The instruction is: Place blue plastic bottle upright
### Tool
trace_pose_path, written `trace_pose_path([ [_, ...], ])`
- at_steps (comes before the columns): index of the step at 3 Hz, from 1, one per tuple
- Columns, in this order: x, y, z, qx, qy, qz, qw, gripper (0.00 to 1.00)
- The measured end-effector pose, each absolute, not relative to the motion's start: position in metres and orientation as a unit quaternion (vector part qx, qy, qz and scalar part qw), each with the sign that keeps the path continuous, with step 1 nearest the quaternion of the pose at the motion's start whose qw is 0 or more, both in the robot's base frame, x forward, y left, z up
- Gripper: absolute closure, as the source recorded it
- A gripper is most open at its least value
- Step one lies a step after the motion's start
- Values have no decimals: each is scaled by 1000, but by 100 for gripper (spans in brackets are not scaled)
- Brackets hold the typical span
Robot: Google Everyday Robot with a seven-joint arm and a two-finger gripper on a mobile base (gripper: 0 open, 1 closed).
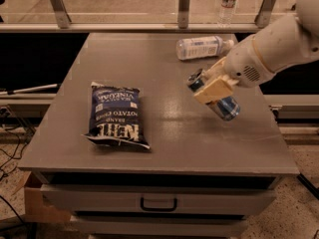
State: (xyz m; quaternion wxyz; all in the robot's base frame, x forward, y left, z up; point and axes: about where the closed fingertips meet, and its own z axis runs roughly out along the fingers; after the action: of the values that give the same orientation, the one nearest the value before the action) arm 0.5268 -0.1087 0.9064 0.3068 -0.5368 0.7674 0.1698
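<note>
On right-centre of the bench, a grey flat-topped metal one w/ a drawer across its near face, sits the tool: the tan two-finger end of a white arm that comes in from the right edge. It is closed narrow on the slim blue-and-silver metal drink can, w/ the fingers clamped across the can's mid-body. The can is tilted, not upright. One end points up & far-left; the blue end w/ silver rim points down & near-right, low over the bench top. Cannot tell whether that lower end touches the surface.

Far of the tool, towards the bench's far-right corner, a clear plastic bottle w/ pale label & white cap lies on its side. Its cap end is to the right, beside the arm, & it is apart from the can.

Left-centre, a dark blue chip bag w/ white lettering lies flat, long axis near-to-far, well apart from can & tool.

The drawer has a dark pull handle at mid-front. Beyond the bench's far edge, behind a rail w/ metal posts, a second clear bottle stands upright. Near-left, below bench level, are a brown cardboard box & dark cables on speckled floor.
</note>
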Motion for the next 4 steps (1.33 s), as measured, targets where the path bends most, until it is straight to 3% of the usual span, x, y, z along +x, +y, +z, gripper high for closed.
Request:
trace_pose_path([
  [4, 527, -104, 916, -513, 626, 351, 471, 100],
])
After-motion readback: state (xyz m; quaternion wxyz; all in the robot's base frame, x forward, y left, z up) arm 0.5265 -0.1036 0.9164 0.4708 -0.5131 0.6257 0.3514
